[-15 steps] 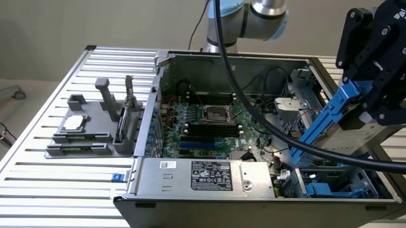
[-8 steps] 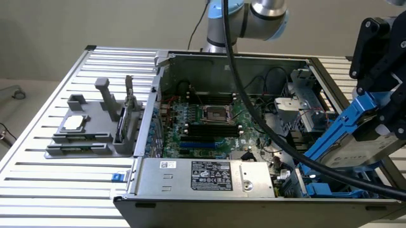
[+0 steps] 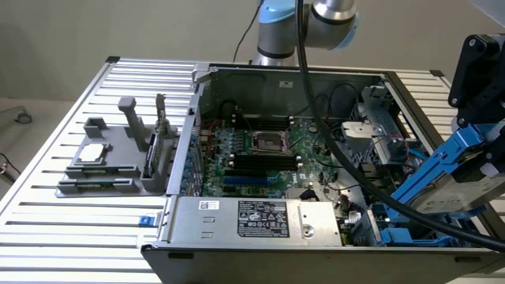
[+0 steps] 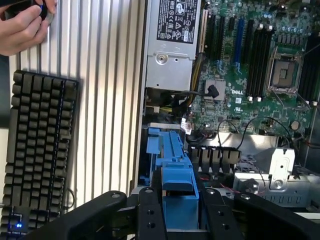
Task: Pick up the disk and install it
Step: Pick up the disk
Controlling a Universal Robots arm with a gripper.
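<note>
Holding the disk [image 3: 462,192] by its bright blue carrier, your gripper [image 4: 181,210] has its black fingers [image 4: 150,212] pressed in on either side of the blue plastic, so the jaws stand partly closed with the carrier clamped between them. In the exterior view the disk hangs tilted at the exterior view's right, over the near right corner of the open computer case [image 3: 236,260]. Its silver-grey face with the white label is turned outward, and its blue frame slopes down toward the blue plastic rails [image 3: 394,231] inside that corner. You cannot tell whether the carrier touches those rails.

Inside the case you can see the green motherboard [image 3: 261,157] with its processor socket [image 3: 264,141] near the middle. The large silver power supply [image 3: 252,219], with its black-and-white label, lies along the near wall. A thick black cable [image 3: 332,148] runs from the arm [image 3: 308,23] across the case to the gripper.

The case rests on a slatted aluminium table [image 3: 79,242]. At the exterior view's left, well apart from the disk, a grey fixture [image 3: 118,171] carries a small square silver chip [image 3: 93,152].

In the wrist view the blue carrier [image 4: 176,170] shows between the fingers, with the power supply [image 4: 175,40] and motherboard [image 4: 250,65] beyond it. A black keyboard [image 4: 37,150] lies on the table beside the case, and a person's hand [image 4: 20,27] is just past the keyboard's far end.
</note>
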